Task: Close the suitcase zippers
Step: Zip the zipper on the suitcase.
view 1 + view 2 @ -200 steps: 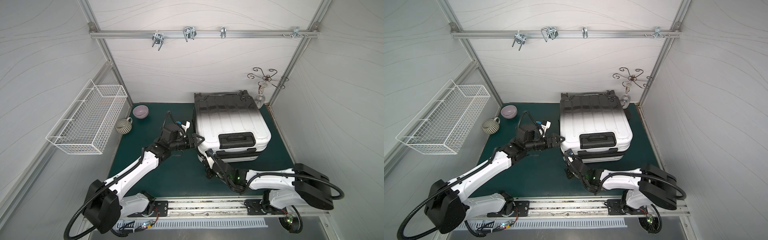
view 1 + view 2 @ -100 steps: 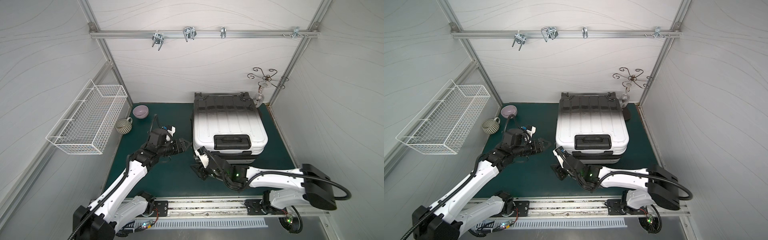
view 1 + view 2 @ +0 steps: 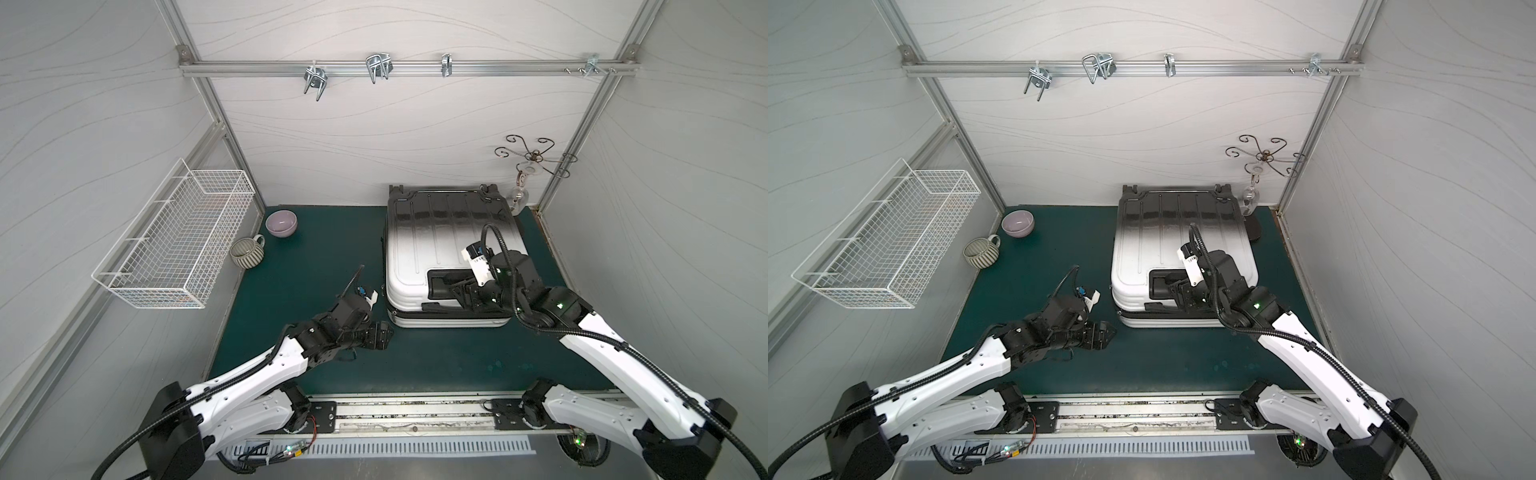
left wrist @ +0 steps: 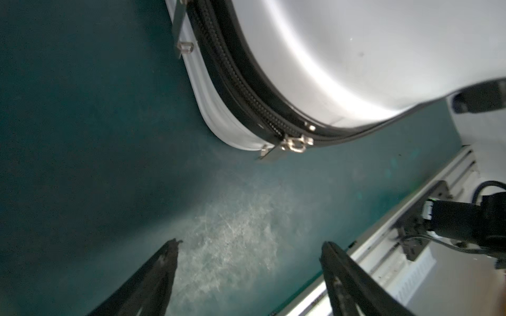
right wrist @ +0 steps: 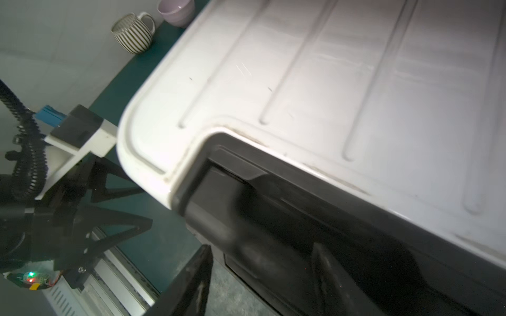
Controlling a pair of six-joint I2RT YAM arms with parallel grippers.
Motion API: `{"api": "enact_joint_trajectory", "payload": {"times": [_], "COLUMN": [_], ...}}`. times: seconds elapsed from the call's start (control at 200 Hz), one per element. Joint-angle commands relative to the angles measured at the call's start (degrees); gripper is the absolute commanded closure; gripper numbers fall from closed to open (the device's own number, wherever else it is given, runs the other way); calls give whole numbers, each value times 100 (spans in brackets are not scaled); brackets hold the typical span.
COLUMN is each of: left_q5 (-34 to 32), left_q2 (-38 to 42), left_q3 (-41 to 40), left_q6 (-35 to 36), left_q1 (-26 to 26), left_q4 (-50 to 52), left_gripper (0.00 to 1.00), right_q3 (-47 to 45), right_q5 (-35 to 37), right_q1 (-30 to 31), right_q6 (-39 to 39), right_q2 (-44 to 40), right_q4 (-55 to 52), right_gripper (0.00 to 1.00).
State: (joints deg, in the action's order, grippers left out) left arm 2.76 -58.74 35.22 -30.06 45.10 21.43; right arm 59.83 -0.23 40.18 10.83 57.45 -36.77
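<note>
- On the left wall you have a white wire basket (image 3: 174, 245), hanging above the left edge of the green table (image 3: 324, 257).
- Just right of the basket, at the table's far left, a striped mug (image 3: 248, 252) stands by the wall. A purple bowl (image 3: 281, 223) sits just beyond it, farther back.
- Your left fingers (image 3: 387, 336) hover low over the near middle of the table. They point at the near left corner of the suitcase (image 3: 432, 249) and are close to it but apart. They are spread wide with nothing between them.
- The suitcase lies flat on the right half of the table, with its black end toward the far wall and its white end toward you.
- The zipper (image 4: 246, 90) shows best in the left wrist view, a black track curving round the case's near left corner. One metal pull (image 4: 294, 143) sits right at that corner. A second pull (image 4: 186, 48) hangs farther along the left side.
- Your right fingers (image 3: 446, 291) are over the black handle (image 5: 216, 191) at the near end of the suitcase's top. They stand parted, with the handle's left end in front of the tips. You cannot tell from these views whether they touch it.
- A curly metal stand (image 3: 532, 156) rises in the far right corner, just beyond the suitcase.
</note>
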Motion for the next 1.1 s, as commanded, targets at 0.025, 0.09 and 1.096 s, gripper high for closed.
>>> {"api": "enact_joint_trajectory", "payload": {"times": [0.025, 0.09, 1.096], "left_q5": [-643, -804, -1718], "left_q2": [-574, -811, -1799], "left_q3": [526, 649, 354], "left_q6": [901, 1153, 1606], "left_q1": [145, 292, 1116], "left_q4": [-716, -898, -2714], "left_gripper": [25, 31, 46], "right_q3": [128, 184, -296], "right_q5": [-638, -719, -1093], "right_q1": [-172, -183, -928], "right_q6": [-334, -331, 84], "right_q2": [230, 400, 547], "right_q4": [-307, -200, 294], "right_gripper": [39, 40, 42]}}
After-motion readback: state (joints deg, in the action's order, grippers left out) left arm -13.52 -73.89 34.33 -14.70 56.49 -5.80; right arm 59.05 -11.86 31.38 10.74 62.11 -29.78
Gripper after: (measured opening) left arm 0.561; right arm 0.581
